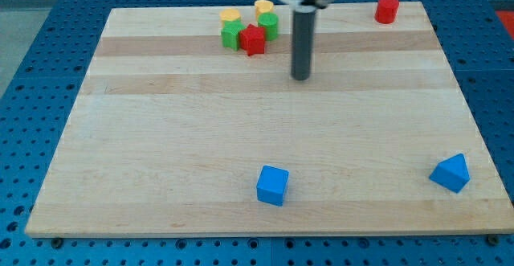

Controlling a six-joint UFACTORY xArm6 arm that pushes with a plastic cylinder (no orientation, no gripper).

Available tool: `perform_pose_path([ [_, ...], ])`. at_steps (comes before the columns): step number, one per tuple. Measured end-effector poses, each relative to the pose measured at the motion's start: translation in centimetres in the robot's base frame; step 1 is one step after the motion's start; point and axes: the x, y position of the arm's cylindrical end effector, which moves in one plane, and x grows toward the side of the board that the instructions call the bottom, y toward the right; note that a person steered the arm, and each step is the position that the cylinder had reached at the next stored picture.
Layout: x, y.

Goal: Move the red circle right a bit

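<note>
The red circle (387, 9) is a short red cylinder near the view's top right corner of the wooden board (161, 137). My tip (300, 77) is at the end of a dark rod, below and well to the left of the red circle, apart from it. The tip is also to the right of and slightly below a cluster of blocks, touching none.
The cluster at the view's top holds a red star-like block (252, 39), two green blocks (232, 34) (269, 26) and two yellow blocks (230, 14) (263, 6). A blue cube (272, 185) sits at bottom centre, a blue wedge-like block (450, 173) at bottom right.
</note>
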Motion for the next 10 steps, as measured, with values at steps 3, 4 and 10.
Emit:
perform_pose_path([
  [3, -5.5, 12.3],
  [4, -7.8, 15.1],
  [10, -14.2, 13.0],
])
